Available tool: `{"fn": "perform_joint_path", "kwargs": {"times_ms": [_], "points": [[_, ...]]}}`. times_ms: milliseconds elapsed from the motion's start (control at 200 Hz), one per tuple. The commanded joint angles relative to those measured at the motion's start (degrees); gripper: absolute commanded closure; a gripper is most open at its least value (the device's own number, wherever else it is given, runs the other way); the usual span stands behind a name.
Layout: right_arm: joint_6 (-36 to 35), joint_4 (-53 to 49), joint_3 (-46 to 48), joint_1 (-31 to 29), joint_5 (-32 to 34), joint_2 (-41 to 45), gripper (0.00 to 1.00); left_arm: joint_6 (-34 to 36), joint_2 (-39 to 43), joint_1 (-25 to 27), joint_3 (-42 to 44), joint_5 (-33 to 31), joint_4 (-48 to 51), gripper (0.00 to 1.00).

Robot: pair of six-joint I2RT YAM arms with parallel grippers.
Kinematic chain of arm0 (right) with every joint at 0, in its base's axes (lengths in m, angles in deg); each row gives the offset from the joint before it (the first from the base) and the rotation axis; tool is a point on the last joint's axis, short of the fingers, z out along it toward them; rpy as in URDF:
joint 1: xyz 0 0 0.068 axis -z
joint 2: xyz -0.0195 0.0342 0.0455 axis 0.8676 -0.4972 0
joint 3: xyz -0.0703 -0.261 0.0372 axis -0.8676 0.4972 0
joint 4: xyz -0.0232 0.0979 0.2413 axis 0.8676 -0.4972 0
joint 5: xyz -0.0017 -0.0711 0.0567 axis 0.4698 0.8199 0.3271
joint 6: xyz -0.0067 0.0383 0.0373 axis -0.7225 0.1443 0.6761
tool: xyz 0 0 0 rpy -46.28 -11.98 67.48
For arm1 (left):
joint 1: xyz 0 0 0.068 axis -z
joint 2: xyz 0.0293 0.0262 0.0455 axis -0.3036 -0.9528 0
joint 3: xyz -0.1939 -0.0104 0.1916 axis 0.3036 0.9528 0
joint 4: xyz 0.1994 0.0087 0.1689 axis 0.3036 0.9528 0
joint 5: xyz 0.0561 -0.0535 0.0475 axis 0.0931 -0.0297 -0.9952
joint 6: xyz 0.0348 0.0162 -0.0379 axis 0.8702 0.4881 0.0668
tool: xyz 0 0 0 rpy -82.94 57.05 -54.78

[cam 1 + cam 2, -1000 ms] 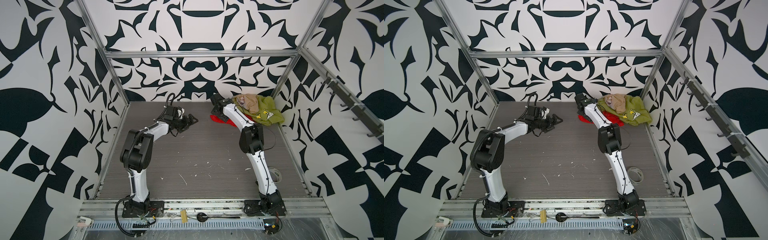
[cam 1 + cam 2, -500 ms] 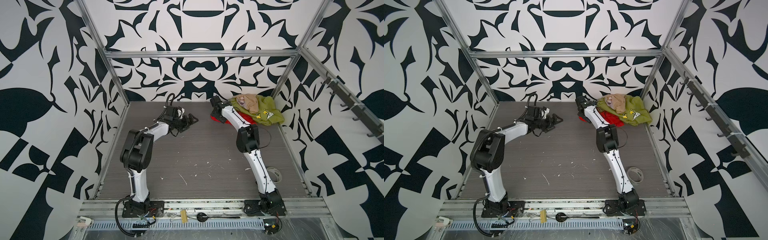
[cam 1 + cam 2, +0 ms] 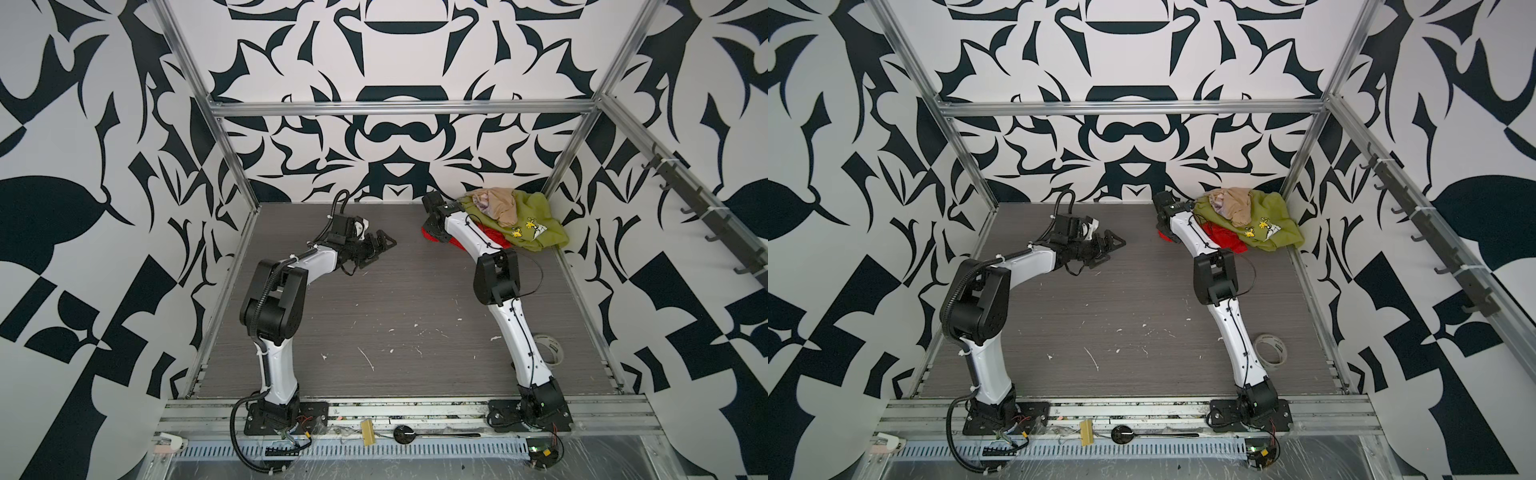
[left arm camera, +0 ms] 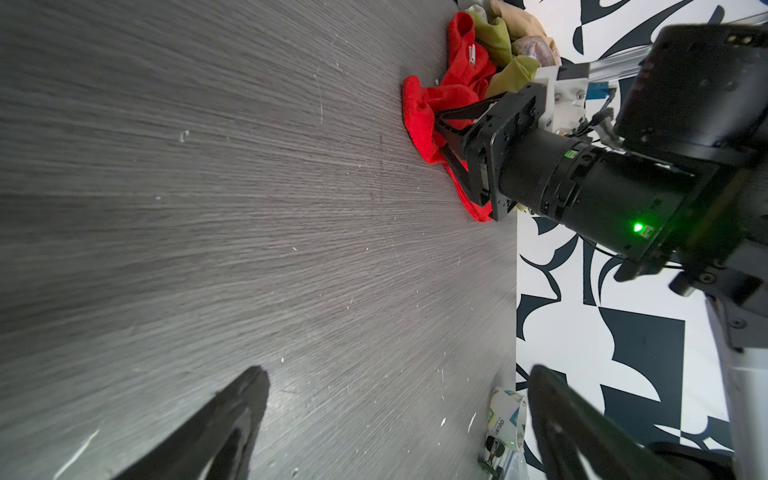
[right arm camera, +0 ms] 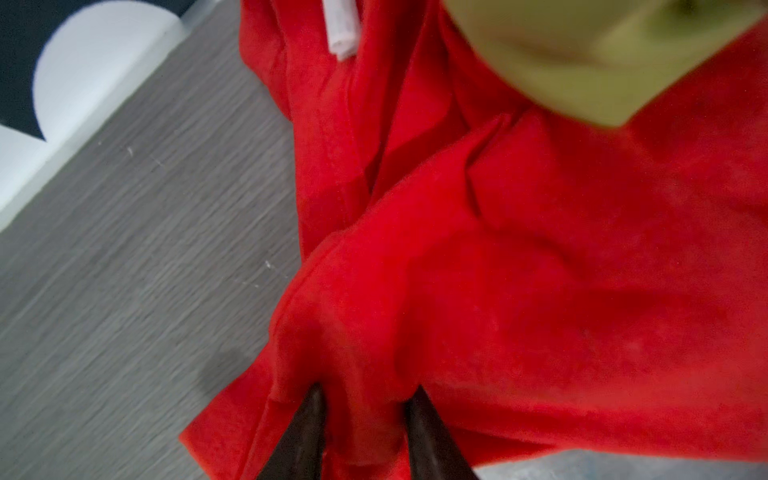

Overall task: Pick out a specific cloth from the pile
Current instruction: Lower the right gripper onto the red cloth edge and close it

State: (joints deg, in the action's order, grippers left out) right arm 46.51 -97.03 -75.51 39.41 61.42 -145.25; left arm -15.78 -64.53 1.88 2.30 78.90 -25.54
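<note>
**Red cloth gripped at pile edge**

The cloth (image 5: 519,291), plain bright red and creased, lies partly under the green shirt (image 3: 540,208) in the pile (image 3: 1233,208), far right corner. The right gripper (image 5: 365,399) pinches a bunched fold at its free edge. The left gripper (image 4: 397,369) hovers, fingers spread wide, over the open grey woodgrain table (image 3: 395,311); patterned walls (image 3: 395,137) enclose it.

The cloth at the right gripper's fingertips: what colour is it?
The cloth is plain bright red; the right wrist view shows it best.
</note>
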Motion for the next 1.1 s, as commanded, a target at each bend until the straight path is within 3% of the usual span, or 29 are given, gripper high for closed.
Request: {"fn": "perform_joint_path", "kwargs": {"times_ms": [0, 170, 325, 1095], "points": [[0.37, 1.27, 2.12, -0.06, -2.45, 1.49, 0.71, -0.55, 1.51, -0.13, 0.79, 0.44, -0.99, 0.00], [0.13, 4.52, 6.34, 0.09, -3.47, 4.14, 0.86, -0.64, 1.54, -0.13, 1.04, 0.27, -0.99, 0.00], [-0.39, 5.85, 8.23, 0.06, -4.08, 6.48, 0.91, -0.62, 2.08, -0.13, 2.00, -0.11, -1.71, 0.00], [-1.33, 12.27, 19.31, 0.12, -4.17, 21.55, 0.95, -1.51, 4.92, -0.04, 5.96, -0.86, -4.85, 0.00]]}}
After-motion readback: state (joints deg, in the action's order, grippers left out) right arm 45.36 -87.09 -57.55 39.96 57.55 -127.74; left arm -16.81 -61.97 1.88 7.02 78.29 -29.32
